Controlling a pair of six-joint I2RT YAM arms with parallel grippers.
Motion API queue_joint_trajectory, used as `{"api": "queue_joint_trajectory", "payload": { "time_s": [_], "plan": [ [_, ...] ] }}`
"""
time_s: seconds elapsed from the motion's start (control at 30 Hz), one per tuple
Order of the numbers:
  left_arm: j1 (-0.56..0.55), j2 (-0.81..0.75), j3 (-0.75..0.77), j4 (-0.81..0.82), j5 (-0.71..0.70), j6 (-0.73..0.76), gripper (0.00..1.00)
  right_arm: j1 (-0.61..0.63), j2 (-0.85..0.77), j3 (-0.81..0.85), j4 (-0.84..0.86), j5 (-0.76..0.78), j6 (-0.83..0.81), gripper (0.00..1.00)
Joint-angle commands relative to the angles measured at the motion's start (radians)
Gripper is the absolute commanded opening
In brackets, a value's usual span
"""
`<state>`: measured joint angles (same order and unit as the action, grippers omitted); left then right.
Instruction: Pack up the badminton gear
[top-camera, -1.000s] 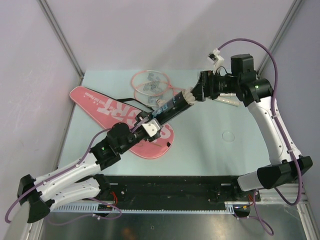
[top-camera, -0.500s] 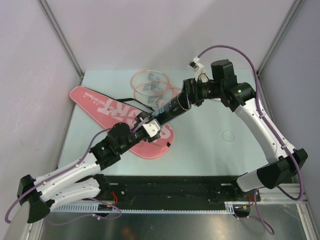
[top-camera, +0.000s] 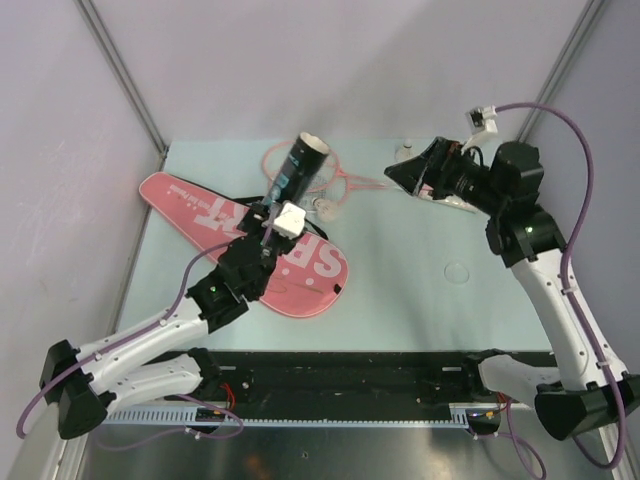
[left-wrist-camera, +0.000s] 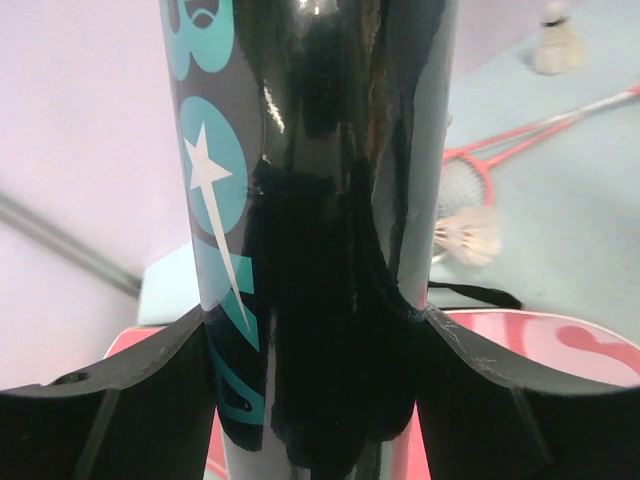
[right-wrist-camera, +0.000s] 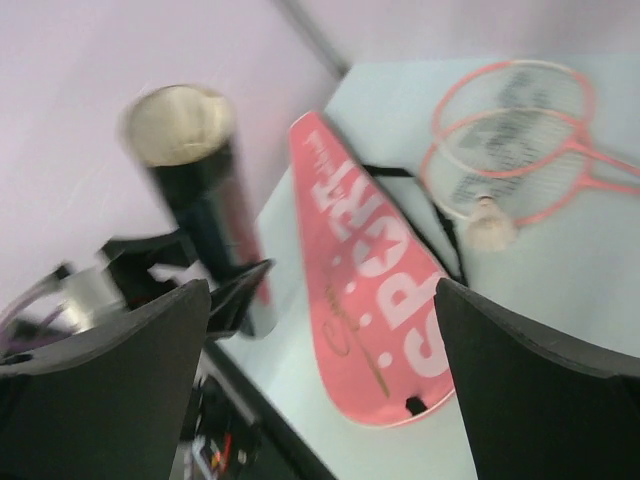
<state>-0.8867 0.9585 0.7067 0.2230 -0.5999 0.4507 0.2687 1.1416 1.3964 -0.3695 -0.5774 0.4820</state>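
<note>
Top external view: the left gripper (top-camera: 272, 212) is clamped on the lower end of the dark tube (top-camera: 300, 165). The tube is held off the desk (top-camera: 420, 290) above the far edge of the pink bag (top-camera: 190, 205), tilted, with its open mouth uppermost. In the left wrist view the jaws are pressed against both sides of the tube, with no gap visible.

The right gripper (top-camera: 408, 172) hangs well beyond the bag, to the bag's right. In the right wrist view its jaws are spread wide and nothing is held between them. The rackets (top-camera: 350, 182) lie flat just beyond the bag's far edge, one head overlapping the other. One shuttlecock (top-camera: 325, 207) rests just past that edge, beside the racket heads. A second shuttlecock (left-wrist-camera: 558, 45) is seen farther from the bag.

The step in hand is judged to be loading the shuttlecocks into the tube. For a clean result:

1. The tube is to be kept motionless, with its mouth presented toward the right arm.
2. The shuttlecock nearest the bag is to be taken first. The jaws are to be lowered clear of the racket strings so that nothing is snagged.
3. Light closing force is advised, as the feathers are likely to crush.
4. The shuttlecock is to be aligned with the tube axis before release. A skewed entry is likely to jam at the rim.
</note>
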Motion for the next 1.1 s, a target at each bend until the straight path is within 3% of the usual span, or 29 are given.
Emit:
{"api": "queue_joint_trajectory", "payload": {
  "time_s": [0.0,0.03,0.2,0.33,0.47,0.67,0.97,1.07],
  "plan": [
    [0.055,-0.033,0.06,0.102,-0.199,-0.049,0.1,0.088,0.006,-0.218,0.295,0.472,0.251,0.99],
    [0.069,-0.062,0.054,0.102,-0.161,-0.082,0.11,0.116,0.062,-0.294,0.355,0.494,0.273,0.98],
    [0.109,-0.113,0.034,0.107,-0.075,-0.121,0.13,0.234,0.332,-0.31,0.644,0.537,0.299,0.91],
    [0.109,-0.116,0.03,0.108,-0.054,-0.126,0.13,0.244,0.542,-0.307,0.835,0.515,0.357,0.81],
    [0.111,-0.116,0.028,0.108,-0.031,-0.124,0.13,0.254,0.732,-0.304,0.996,0.501,0.437,0.8],
    [0.109,-0.112,0.028,0.108,0.002,-0.133,0.13,0.27,0.874,-0.249,1.057,0.502,0.471,0.75],
    [0.109,-0.109,0.023,0.107,0.031,-0.139,0.13,0.296,1.035,-0.05,0.992,0.519,0.464,0.62],
    [0.109,-0.107,0.023,0.108,0.034,-0.138,0.13,0.299,1.067,0.008,0.959,0.525,0.449,0.47]
  ]
}}
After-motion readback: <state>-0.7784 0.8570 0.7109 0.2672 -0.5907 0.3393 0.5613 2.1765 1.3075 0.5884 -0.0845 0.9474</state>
